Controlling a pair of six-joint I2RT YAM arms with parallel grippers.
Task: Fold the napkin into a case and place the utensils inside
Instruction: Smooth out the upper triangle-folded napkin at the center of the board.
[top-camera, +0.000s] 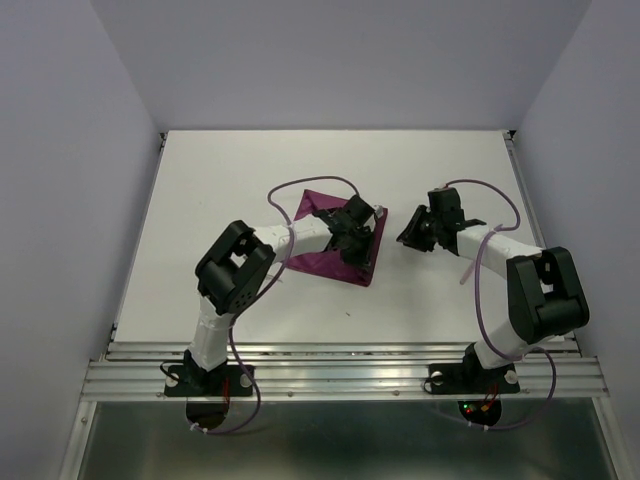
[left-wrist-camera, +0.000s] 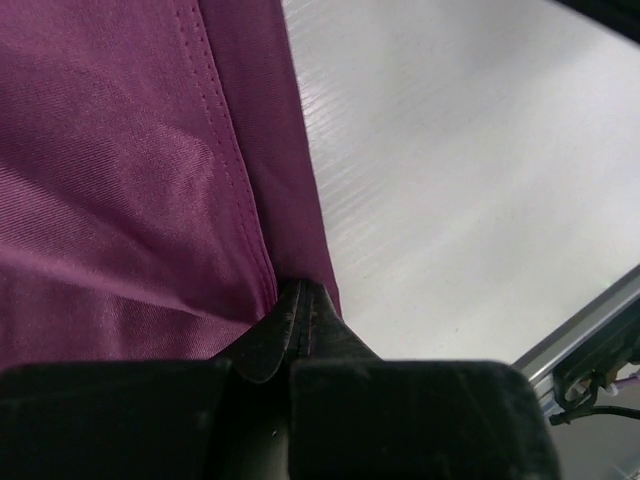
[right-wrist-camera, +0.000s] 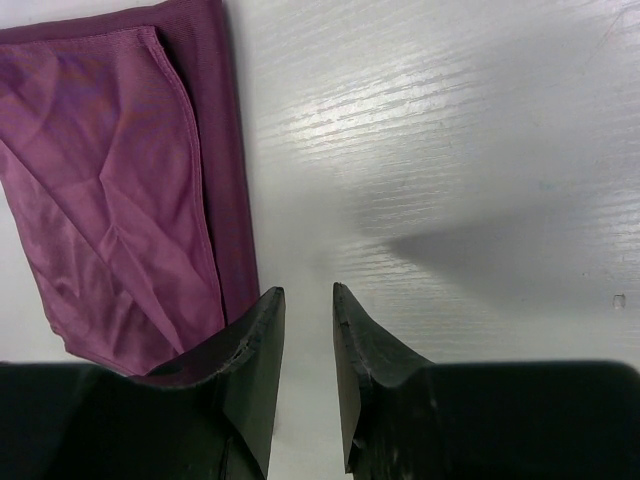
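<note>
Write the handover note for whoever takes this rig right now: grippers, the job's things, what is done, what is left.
Grippers: the left gripper is shut, pinching the napkin at its hemmed edge. The right gripper is open and empty, over the bare table just beside the napkin.
Things: the napkin lies mid-table. I cannot make out the utensils for sure in any view.
Done: napkin partly folded, one layer lying over another.
Left: finish folding it into a narrow case, then put the utensils inside.
</note>
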